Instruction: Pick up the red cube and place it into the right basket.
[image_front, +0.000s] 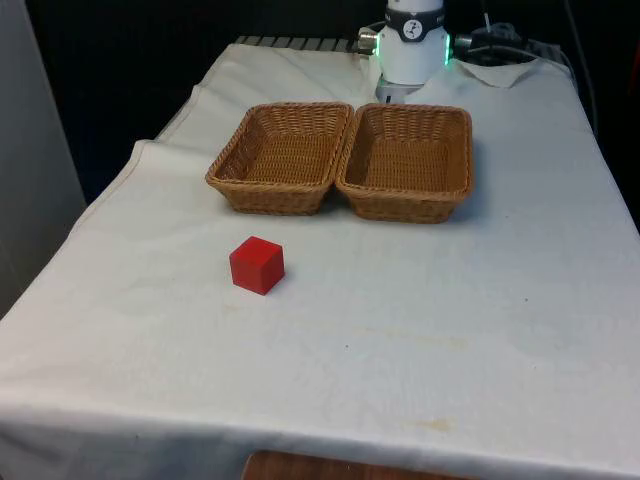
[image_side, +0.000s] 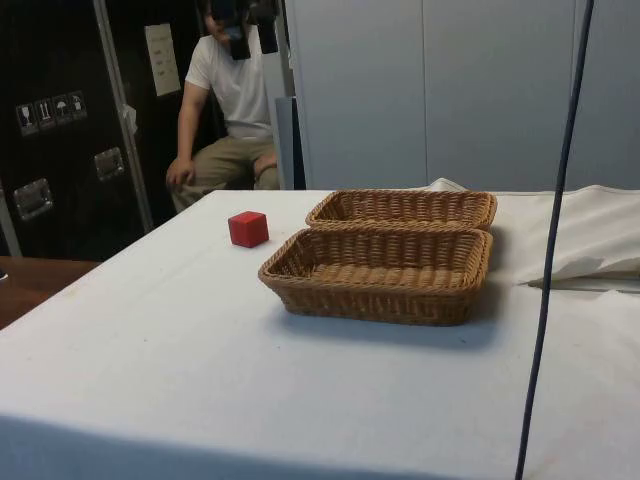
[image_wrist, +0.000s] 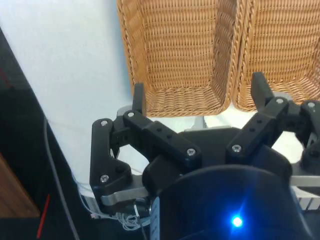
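Worktop under white cloth | two brown woven wicker baskets touching side by side | black claw spread wide, empty (above basket ends) | small red cube on cloth, near front view's left basket

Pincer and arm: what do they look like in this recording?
The pincer is black, with two jointed linkage fingers held by visible screws on a black body. The arm is white with a dark band and green lights at its sides.
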